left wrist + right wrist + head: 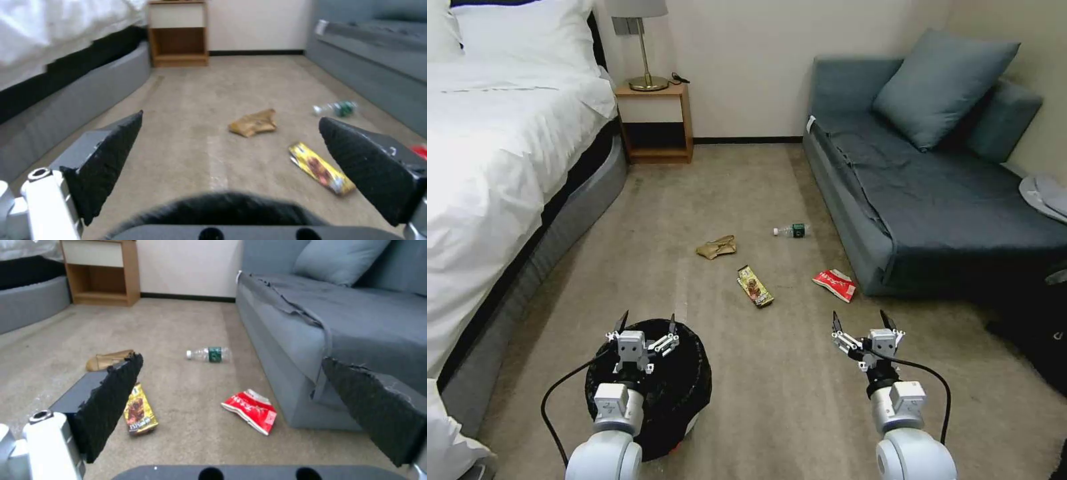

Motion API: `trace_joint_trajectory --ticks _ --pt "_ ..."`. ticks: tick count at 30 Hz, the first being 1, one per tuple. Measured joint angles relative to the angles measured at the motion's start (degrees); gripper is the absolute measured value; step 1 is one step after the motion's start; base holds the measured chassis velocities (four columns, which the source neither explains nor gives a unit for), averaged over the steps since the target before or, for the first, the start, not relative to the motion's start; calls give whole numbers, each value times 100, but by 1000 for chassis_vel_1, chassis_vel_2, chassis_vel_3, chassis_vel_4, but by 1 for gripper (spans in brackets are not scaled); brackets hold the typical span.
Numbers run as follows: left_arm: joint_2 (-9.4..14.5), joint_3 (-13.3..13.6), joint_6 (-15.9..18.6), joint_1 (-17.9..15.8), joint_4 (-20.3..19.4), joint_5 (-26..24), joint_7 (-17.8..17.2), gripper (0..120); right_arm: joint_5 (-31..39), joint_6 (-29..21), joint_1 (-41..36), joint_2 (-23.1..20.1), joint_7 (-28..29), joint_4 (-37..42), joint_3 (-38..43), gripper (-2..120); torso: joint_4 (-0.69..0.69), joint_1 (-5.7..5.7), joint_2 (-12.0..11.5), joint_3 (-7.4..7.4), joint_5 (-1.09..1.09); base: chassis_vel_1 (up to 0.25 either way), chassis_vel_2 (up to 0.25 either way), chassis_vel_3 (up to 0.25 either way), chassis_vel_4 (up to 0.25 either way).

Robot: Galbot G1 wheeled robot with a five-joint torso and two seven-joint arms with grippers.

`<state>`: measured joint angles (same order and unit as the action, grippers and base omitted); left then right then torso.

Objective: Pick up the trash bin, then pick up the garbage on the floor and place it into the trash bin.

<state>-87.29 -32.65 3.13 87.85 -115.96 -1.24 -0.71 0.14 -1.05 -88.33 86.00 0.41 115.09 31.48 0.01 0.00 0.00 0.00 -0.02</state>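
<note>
The left claw hangs spread wide over the trash bin, a round black bin lined with crinkly black plastic, standing on the carpet. The right claw, likewise spread and empty, hovers over bare carpet. Beyond the right claw lies the red snack wrapper; between the claws and farther off, the gold-brown bar wrapper, then the crumpled tan paper bag and the small clear bottle with a green label
</note>
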Motion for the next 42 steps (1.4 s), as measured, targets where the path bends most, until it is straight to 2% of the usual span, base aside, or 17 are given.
trace_joint_trajectory --ticks 1,2,4,8,11,13,15,18,21,23,25,26,30,31,33,35,42 --pt "-118 -98 274 -92 -137 -105 -70 100 19 -119 35 7 49 54 -6 100 -2 0 0 0 2 0 0 0 0" --pt "-118 -98 274 -92 -137 -105 -70 100 19 -119 35 7 49 54 -6 100 -2 0 0 0 2 0 0 0 0" --pt "-402 -325 933 -301 -445 -352 -230 100 108 -651 258 48 302 371 -27 100 -1 0 0 0 0 0 0 0 0" --pt "-482 -391 1172 -360 -560 -446 -282 100 210 -1259 497 95 578 712 -67 100 -1 0 -1 0 -1 0 0 0 0" --pt "-267 -313 1306 -217 -1040 -561 -243 100 391 -1759 663 32 806 1045 -32 100 0 0 0 0 6 0 0 0 0" --pt "-183 -275 1366 -175 -1100 -629 -217 100 437 -1805 674 -30 829 1089 4 100 0 0 0 0 -5 0 0 0 0" --pt "-28 -255 1470 -141 -1181 -803 -185 100 476 -1832 679 -101 836 1105 19 100 -2 0 0 0 7 0 0 0 0" --pt "117 -255 1577 -121 -1207 -960 -184 100 485 -1836 665 -138 840 1110 20 100 -1 0 0 0 -1 0 0 0 0" --pt "259 -273 1690 -69 -1253 -1099 -253 100 487 -1841 643 -166 844 1113 6 100 -1 0 0 0 2 0 0 0 0" --pt "448 -274 1808 53 -1324 -1258 -451 100 487 -1866 619 -220 854 1123 -4 100 -1 0 0 0 1 0 0 0 0" --pt "691 -322 2108 265 -1538 -1492 -809 100 506 -1919 602 -312 856 1152 -5 100 -1 0 0 0 1 0 0 0 0" --pt "691 -322 2108 265 -1538 -1492 -809 100 506 -1919 602 -312 856 1152 -5 100 -1 0 0 0 1 0 0 0 0" --pt "1079 -560 3307 580 -1979 -2429 -1791 100 574 -1954 617 -406 871 1134 8 100 0 0 0 0 2 0 0 0 0" --pt "1079 -560 3307 580 -1979 -2429 -1791 100 574 -1954 617 -406 871 1134 8 100 0 0 0 0 2 0 0 0 0" --pt "1311 -663 3796 630 -1983 -3143 -2299 100 594 -1955 625 -424 880 1109 -5 100 0 0 0 0 1 0 0 0 0" --pt "1459 -745 3940 620 -1867 -3625 -2570 100 599 -1951 627 -435 883 1080 -26 100 0 0 0 0 2 0 0 0 0" --pt "1540 -776 3972 442 -1239 -3918 -2815 100 598 -1851 645 -438 906 950 -60 100 -1 0 0 0 1 0 0 0 0"
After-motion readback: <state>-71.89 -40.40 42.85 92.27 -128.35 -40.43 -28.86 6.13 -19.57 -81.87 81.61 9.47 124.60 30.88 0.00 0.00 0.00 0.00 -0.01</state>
